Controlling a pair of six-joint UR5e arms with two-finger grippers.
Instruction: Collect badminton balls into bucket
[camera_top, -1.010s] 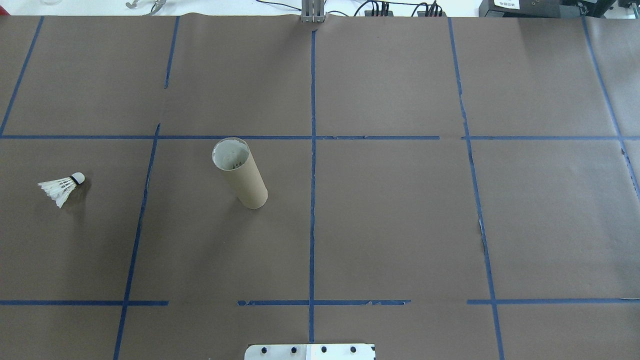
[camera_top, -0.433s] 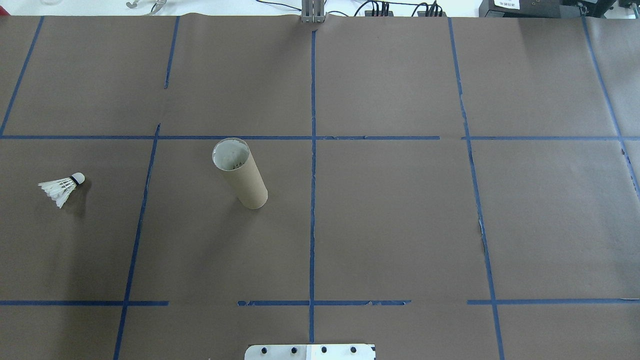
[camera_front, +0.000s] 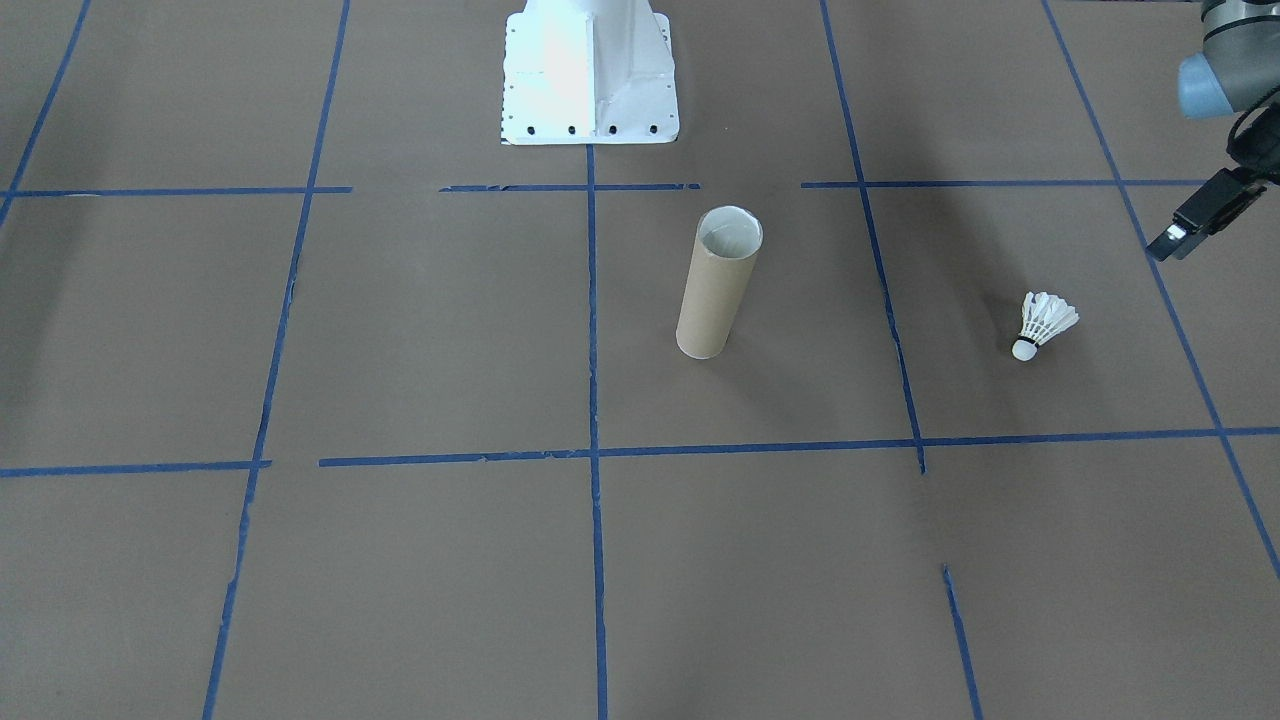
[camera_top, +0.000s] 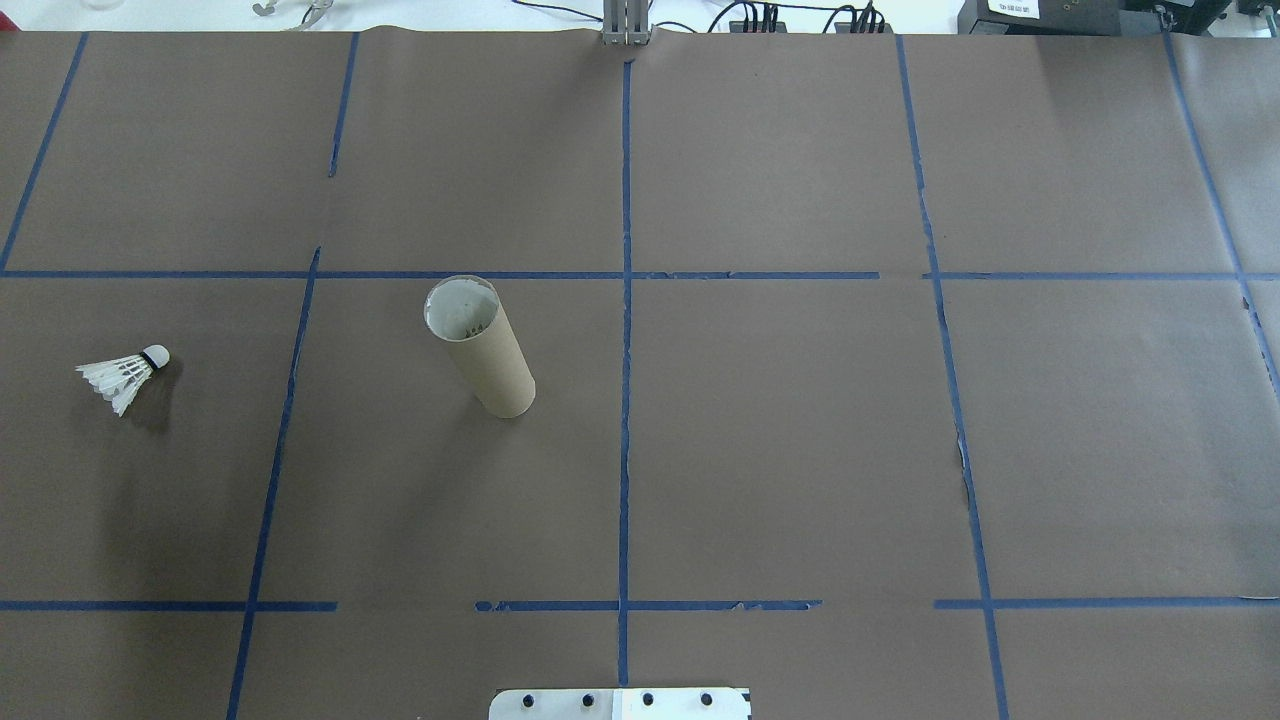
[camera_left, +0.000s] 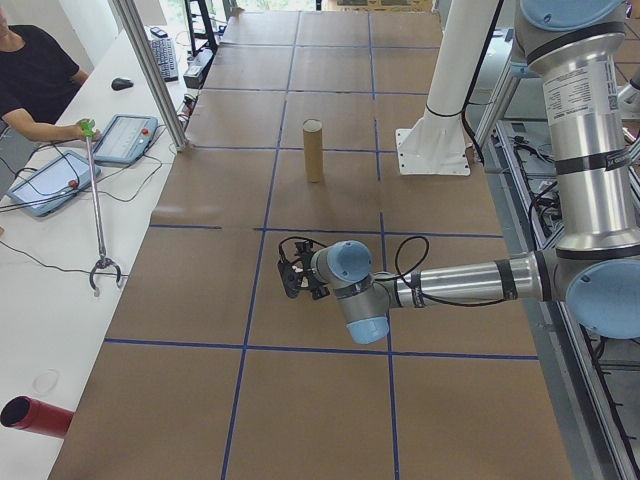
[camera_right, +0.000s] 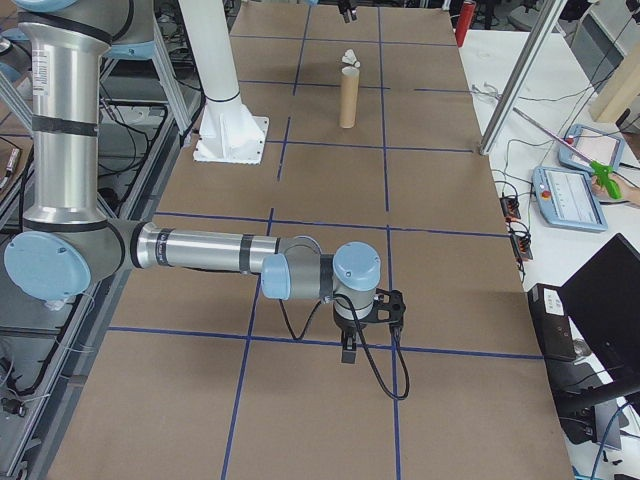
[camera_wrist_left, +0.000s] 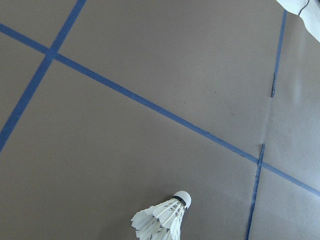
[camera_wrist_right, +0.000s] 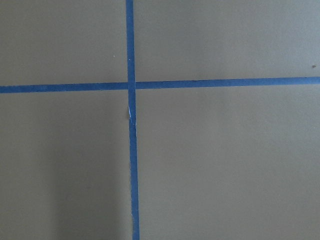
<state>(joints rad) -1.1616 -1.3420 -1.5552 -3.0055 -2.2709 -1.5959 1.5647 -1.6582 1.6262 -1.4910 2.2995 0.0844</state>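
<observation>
Left claw hangs near the shuttle, grip state unclear; nothing's moved lately; tube already has a shuttle in it

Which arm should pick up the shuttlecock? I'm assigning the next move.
The left. The shuttlecock lies on the robot's left side of the tube, and it shows in the left wrist view. The left end effector hangs near it; the right end effector hangs far off.
</observation>
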